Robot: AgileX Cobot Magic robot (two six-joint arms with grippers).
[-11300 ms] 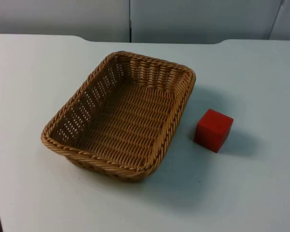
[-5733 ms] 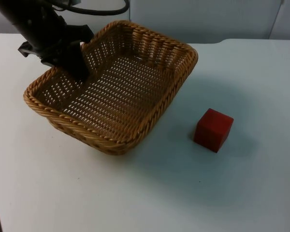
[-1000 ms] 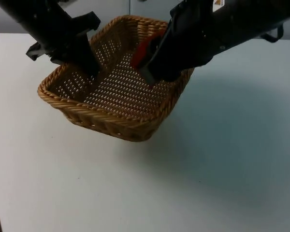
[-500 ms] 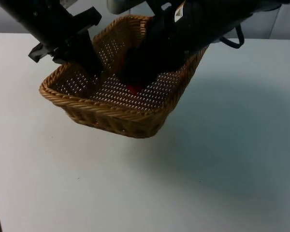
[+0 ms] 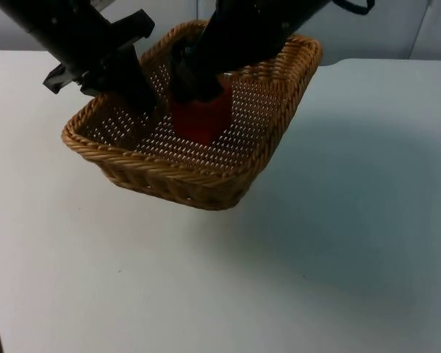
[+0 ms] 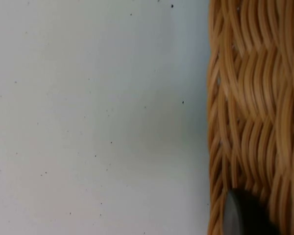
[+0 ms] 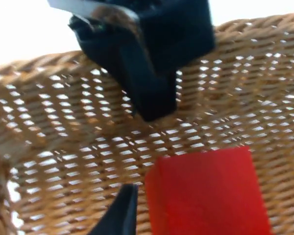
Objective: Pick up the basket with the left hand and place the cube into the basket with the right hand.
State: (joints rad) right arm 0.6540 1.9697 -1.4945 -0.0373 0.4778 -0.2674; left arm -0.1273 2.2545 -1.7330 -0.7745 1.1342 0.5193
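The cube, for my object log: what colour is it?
Red. The cube sits inside the basket; it shows best in the right wrist view.

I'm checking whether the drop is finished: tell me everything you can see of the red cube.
The red cube is a plain, smooth-faced block with sharp edges. It sits inside the wicker basket on its woven floor, near the middle. The right gripper is directly over it, one finger beside its face; whether it is gripped cannot be told. The left gripper holds the basket's rim.
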